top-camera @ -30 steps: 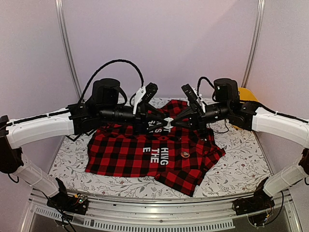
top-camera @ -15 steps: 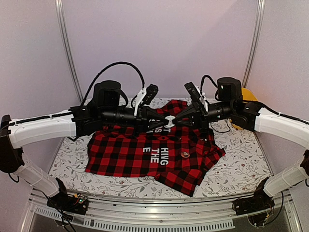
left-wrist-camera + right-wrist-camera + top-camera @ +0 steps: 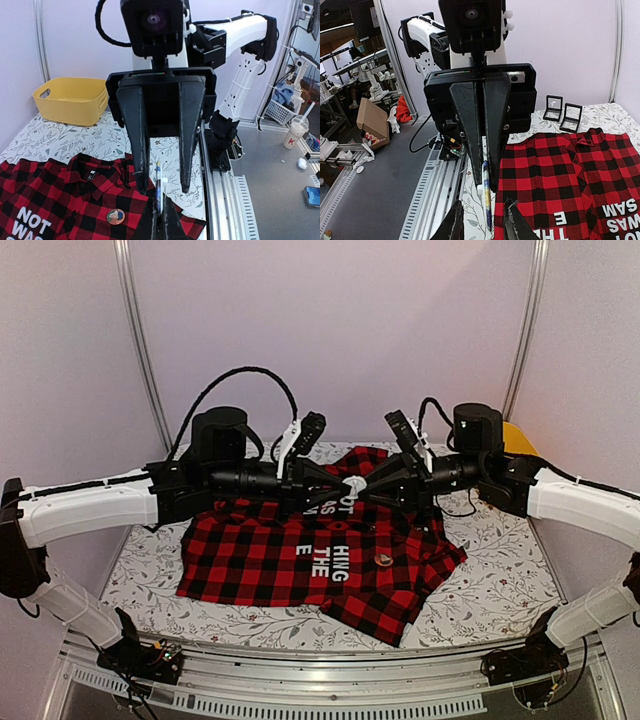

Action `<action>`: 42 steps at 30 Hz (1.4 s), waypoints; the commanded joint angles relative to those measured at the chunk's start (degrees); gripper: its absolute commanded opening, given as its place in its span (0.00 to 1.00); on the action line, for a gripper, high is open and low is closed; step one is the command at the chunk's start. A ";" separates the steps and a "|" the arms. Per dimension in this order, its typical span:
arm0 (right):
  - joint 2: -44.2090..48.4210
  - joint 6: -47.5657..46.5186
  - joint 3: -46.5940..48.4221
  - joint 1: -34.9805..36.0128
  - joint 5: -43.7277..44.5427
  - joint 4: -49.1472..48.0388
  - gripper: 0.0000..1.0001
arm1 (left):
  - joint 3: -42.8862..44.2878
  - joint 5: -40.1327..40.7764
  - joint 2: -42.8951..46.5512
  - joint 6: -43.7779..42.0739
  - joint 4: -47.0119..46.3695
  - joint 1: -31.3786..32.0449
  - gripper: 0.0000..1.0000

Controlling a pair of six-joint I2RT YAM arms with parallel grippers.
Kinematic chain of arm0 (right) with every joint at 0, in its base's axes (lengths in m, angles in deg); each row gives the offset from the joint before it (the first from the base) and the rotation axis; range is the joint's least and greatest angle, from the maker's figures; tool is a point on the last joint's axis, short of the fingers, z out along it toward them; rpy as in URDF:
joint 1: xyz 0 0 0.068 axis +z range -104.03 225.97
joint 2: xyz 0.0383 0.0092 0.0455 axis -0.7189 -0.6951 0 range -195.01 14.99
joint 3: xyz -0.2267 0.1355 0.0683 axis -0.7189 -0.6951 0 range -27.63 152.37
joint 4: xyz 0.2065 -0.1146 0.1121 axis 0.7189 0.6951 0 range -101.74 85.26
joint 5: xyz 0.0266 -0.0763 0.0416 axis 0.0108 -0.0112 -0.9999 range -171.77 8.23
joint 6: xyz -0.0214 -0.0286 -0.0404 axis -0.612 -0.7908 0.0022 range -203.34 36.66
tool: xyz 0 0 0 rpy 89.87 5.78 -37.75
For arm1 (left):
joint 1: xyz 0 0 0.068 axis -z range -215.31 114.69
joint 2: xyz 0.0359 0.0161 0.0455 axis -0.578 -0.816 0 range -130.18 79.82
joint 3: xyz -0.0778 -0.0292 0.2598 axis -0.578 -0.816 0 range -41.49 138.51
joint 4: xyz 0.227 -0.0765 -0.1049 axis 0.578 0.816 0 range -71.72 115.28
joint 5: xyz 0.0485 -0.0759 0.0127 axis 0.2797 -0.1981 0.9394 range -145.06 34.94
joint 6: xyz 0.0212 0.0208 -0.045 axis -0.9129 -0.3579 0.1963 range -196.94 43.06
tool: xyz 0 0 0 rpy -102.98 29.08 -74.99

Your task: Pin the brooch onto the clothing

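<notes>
1. Red-and-black shirt [image 3: 260, 555] lies on your counter [image 3: 500, 585].
2. Your left gripper [image 3: 161, 225] pinches the thin brooch [image 3: 159, 189] above the shirt.
3. Your right gripper [image 3: 484, 212] is partly open, one finger each side of the brooch.

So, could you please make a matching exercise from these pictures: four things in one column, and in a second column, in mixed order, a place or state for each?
Things
1. left gripper
2. right gripper
3. yellow basket
4. round badge

Places or states
a. lying on the checked shirt
b. open
c. shut on the thin brooch
d. at the far right corner of the table

Pairs: 1-c, 2-b, 3-d, 4-a
</notes>
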 commanded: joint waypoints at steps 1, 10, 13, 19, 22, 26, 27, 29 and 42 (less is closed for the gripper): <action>-0.25 1.92 -0.33 0.32 -1.12 -3.55 0.26 | -0.41 -0.92 1.23 -0.83 -1.35 0.83 0.00; -1.32 2.28 0.04 0.26 -0.68 -3.44 0.21 | -0.22 -0.98 1.34 -1.45 -1.26 0.88 0.00; -1.40 2.36 0.09 0.31 -0.18 -3.35 0.17 | -0.13 -1.04 1.31 -1.62 -1.17 0.89 0.00; -1.60 2.45 0.48 0.31 1.61 -3.01 0.11 | -0.04 -1.75 1.34 -1.69 -1.08 1.02 0.00; -1.95 2.32 0.98 0.30 2.82 -1.87 0.09 | 0.09 -1.98 1.31 -1.71 -1.04 1.21 0.00; -2.39 1.85 1.68 0.31 5.74 -0.26 0.06 | 0.18 -2.09 1.42 -1.80 -0.82 1.60 0.00; -2.41 1.91 1.73 0.28 6.53 -0.12 0.06 | 0.21 -2.03 1.41 -1.80 -0.82 1.74 0.00; -2.27 2.13 1.71 0.30 7.62 -0.10 0.06 | 0.35 -2.07 1.19 -1.80 -0.65 1.93 0.00; -1.45 1.13 1.41 0.32 7.02 1.40 0.21 | 0.38 0.32 2.07 -3.89 0.61 2.54 0.00</action>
